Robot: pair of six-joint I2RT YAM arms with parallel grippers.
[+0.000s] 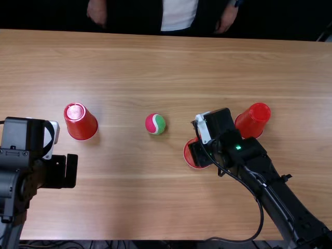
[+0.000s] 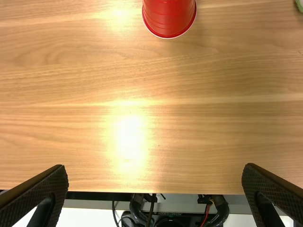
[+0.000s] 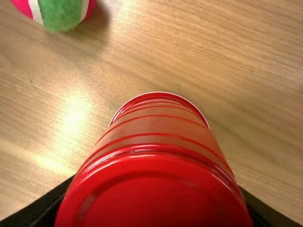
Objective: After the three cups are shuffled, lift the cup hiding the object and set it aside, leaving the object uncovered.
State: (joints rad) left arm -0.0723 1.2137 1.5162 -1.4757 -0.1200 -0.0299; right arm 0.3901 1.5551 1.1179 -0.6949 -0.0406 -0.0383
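My right gripper (image 1: 199, 151) is clamped on a red cup (image 3: 156, 156), just right of the ball (image 1: 155, 124), which lies uncovered on the table (image 1: 166, 62); a second cup (image 1: 252, 120) stands upside down just beyond; my left gripper (image 2: 154, 169), fingers wide apart, faces a third cup (image 1: 80, 122).

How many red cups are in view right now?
3. The left cup stands upside down beyond the left gripper; the right cup stands farthest right; the held cup is in the right gripper, right of the bare ball. No others seem hidden.
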